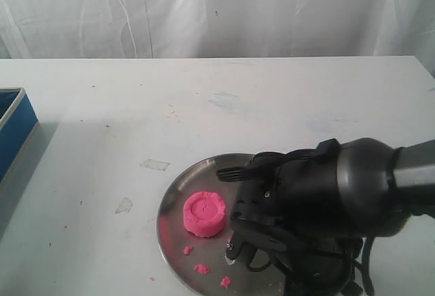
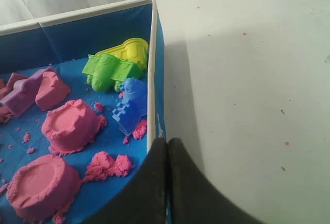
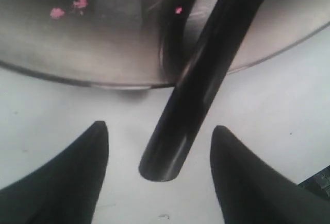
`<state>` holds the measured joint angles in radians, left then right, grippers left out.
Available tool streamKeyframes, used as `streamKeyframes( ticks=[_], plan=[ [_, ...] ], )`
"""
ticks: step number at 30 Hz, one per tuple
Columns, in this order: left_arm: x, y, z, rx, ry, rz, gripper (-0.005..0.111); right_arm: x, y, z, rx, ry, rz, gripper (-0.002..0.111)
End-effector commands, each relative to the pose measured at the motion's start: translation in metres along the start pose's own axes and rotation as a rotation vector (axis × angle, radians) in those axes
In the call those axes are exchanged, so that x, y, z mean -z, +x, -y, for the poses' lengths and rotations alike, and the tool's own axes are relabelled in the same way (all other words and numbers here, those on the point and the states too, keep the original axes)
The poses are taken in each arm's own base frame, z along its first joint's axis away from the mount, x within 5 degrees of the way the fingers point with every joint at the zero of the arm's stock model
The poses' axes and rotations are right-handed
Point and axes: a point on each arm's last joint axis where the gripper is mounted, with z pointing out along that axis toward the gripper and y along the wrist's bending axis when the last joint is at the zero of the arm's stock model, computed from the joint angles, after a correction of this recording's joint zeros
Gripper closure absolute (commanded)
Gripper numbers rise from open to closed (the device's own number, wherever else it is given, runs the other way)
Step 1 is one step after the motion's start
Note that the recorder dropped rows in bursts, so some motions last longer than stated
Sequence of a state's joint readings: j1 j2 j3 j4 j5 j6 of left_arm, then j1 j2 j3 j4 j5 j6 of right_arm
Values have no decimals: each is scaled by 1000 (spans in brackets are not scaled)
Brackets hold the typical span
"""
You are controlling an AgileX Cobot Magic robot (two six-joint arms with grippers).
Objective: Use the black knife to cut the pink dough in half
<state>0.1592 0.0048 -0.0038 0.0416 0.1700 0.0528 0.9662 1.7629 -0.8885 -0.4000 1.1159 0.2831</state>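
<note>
fingers of the right gripper (image 3: pixel 160 177) stand spread either side of the black knife (image 3: pixel 206 74) handle, not yet clamped; it overhangs the steel plate (image 1: pixel 173 194) rim. the pink dough (image 1: pixel 204 214) sits whole on the plate, uncut. left gripper (image 2: pixel 167 183), closed and empty, waits by the blue box (image 2: pixel 154 80), table open between.

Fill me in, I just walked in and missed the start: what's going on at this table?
The right gripper is down at the steel plate, its open fingers on either side of the black knife handle, not yet closed on it. The pink dough sits whole on the plate, uncut, with a few crumbs nearby. The left gripper is shut and empty beside the blue box of molds.
</note>
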Motion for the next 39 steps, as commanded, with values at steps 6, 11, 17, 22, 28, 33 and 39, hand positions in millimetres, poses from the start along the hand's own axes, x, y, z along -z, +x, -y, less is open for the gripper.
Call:
streamKeyframes(
  ticks=[6, 11, 17, 22, 28, 33, 39],
  plan=[
    [0, 0, 1, 11, 4, 7, 107, -17, -7, 0, -6, 100, -55, 53],
    [0, 0, 1, 11, 4, 7, 107, -20, -9, 1, -37, 125, -57, 55],
    [0, 0, 1, 11, 4, 7, 107, -20, -9, 4, -52, 165, -46, 76],
    [0, 0, 1, 11, 4, 7, 107, -20, -8, 5, -52, 170, -56, 98],
    [0, 0, 1, 11, 4, 7, 107, -19, -9, 7, -42, 192, -54, 108],
    [0, 0, 1, 11, 4, 7, 107, -14, -6, 20, -5, 316, -64, 108],
    [0, 0, 1, 11, 4, 7, 107, 6, 2, 48, -100, 294, 75, 108]
  ],
)
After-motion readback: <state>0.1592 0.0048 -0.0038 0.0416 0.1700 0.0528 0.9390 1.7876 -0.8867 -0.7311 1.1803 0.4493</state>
